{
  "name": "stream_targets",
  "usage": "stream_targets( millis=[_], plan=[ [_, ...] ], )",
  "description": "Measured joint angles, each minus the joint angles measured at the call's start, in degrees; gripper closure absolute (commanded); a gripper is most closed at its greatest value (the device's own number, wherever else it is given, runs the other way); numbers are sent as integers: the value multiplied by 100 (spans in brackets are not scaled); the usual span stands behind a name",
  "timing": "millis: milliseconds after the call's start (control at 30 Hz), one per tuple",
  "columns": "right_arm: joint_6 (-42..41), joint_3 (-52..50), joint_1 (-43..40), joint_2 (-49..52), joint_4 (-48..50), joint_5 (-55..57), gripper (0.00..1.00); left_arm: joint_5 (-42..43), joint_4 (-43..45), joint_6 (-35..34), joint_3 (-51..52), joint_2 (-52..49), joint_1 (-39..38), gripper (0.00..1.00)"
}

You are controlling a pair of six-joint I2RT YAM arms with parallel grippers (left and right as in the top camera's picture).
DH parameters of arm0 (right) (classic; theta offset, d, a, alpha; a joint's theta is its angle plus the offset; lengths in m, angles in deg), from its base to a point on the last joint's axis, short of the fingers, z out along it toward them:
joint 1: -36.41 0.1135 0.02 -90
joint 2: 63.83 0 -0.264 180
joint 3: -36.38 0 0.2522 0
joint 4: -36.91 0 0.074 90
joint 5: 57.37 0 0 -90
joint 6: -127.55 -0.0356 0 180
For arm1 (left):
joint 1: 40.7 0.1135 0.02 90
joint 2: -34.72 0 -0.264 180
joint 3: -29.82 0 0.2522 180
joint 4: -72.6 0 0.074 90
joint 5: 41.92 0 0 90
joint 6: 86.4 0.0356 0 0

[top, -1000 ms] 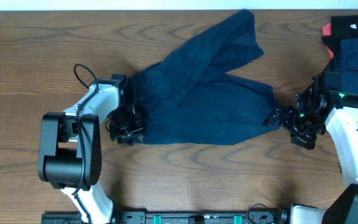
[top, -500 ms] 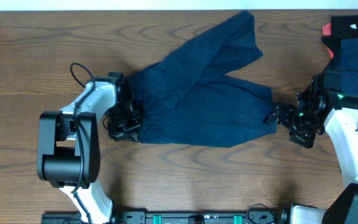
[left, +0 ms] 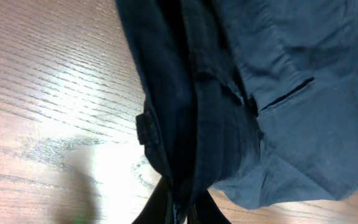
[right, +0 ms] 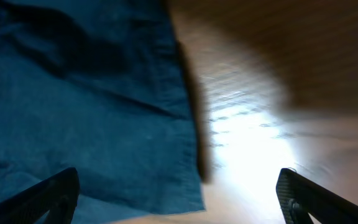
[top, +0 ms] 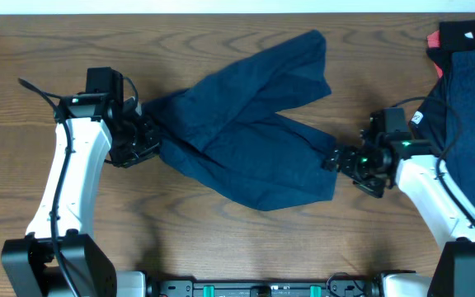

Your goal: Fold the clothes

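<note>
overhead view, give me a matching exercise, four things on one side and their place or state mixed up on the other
Things:
1. left hand
2. right hand
3. trousers
4. red piece

Place or state:
A. top right corner of the view
B. open, at a leg's hem
C. spread out between the two hands
D. shut on the waist end

Pairs: 1-D, 2-B, 3-C, 4-A
</note>
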Motion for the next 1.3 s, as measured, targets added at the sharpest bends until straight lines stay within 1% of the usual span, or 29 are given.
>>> stream_targets(
  millis=[133,300,400,467,500,600,667,700,800,900,933,1033,1067,1133,1167,1233,1300],
  plan=[
    [-92,-20,214,87,103,17,11,-17,-66,0,0,-2,0,94],
    [-142,-37,466,461,284,31,11,-20,-114,0,0,-2,0,94],
    [-155,-37,610,741,426,37,13,-20,-138,0,0,-2,0,94],
    [-160,-26,658,890,487,52,23,-20,-162,7,0,-2,0,94],
    [-162,-22,669,894,553,39,33,-20,-166,11,0,-2,0,94],
    [-203,-26,684,979,684,20,62,-31,-212,28,0,-2,0,94],
    [-260,-37,684,1014,748,17,88,-39,-232,28,0,-2,0,94],
    [-278,-37,684,1032,780,15,99,-44,-236,28,0,-2,0,94],
    [-378,-17,682,1049,798,9,98,-57,-240,28,0,-2,0,94],
    [-407,212,643,1054,721,7,99,-59,-243,28,0,-2,0,94],
    [-411,365,603,1060,702,2,98,-59,-245,28,0,-2,0,94],
    [-442,933,413,1082,846,-4,88,-57,-251,28,0,-2,0,94],
    [-444,1119,332,1082,973,-7,73,-59,-251,28,0,-2,0,94],
    [-474,1403,197,1082,1283,0,12,-59,-254,28,0,-2,0,94],
    [-474,1510,133,1080,1419,0,1,-57,-254,28,0,-2,0,94],
    [-476,1578,85,1080,1491,15,1,-59,-256,28,0,-2,0,94],
    [-474,1576,94,1080,1327,17,1,-59,-256,28,0,-2,0,94]
  ],
)
